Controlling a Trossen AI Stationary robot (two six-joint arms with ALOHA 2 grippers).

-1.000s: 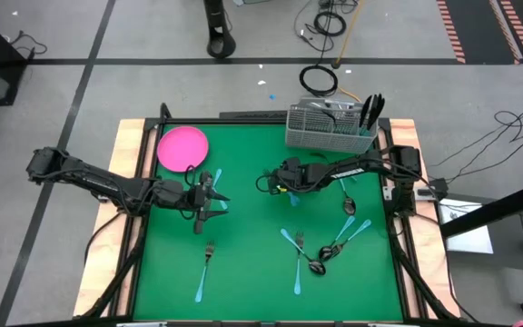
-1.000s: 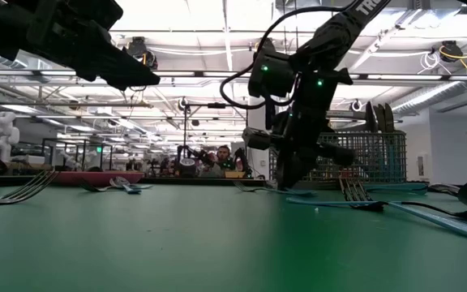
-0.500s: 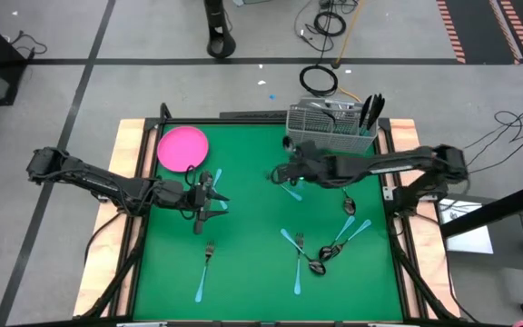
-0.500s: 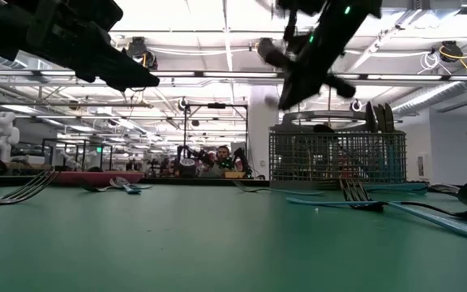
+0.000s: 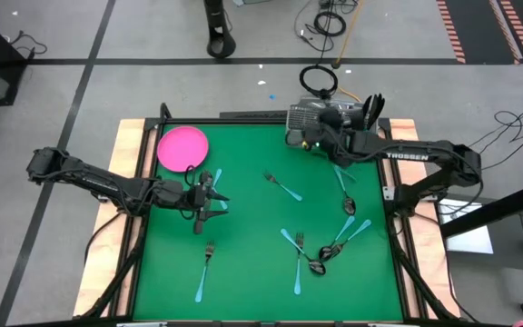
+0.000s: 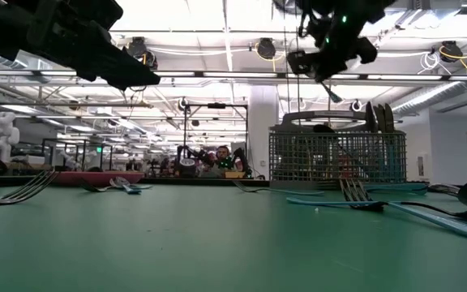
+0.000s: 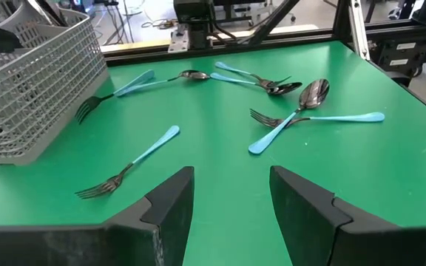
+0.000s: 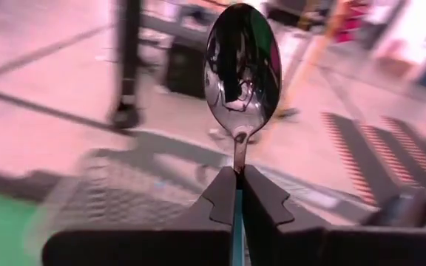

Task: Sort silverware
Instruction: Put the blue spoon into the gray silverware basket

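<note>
My right gripper [image 5: 312,138] hangs over the left end of the wire-mesh caddy [image 5: 330,127] at the table's far edge, shut on a spoon [image 8: 242,70] with a shiny bowl and a light-blue handle. The low view shows that gripper [image 6: 328,69] well above the caddy [image 6: 336,158]. My left gripper [image 5: 211,195] is open above the table's left half and holds nothing. Ahead of its fingers a blue-handled fork [image 7: 128,167] lies flat on the green mat. Several more forks and spoons [image 5: 320,245] lie scattered on the mat. My right gripper pinches the spoon between its two fingers [image 8: 220,199] at the neck end of the blue handle [image 8: 237,210], just below the bowl. The spoon runs along the fingers, and the bowl sticks out past their free ends. It is lifted clear, above the caddy.
A round pink plate [image 5: 182,147] lies in the far left corner. Dark utensils [image 5: 371,110] stand in the caddy's right end. A lone fork [image 5: 281,187] lies mid-table, and two blue handles [image 5: 216,178] lie by the left gripper. Wooden rails edge the mat.
My right gripper has risen from the middle of the mat and moved toward the far edge and the right, over the caddy's left end, carrying the spoon lifted clear. A fork stays on the mat where the gripper was. My left arm has kept still.
</note>
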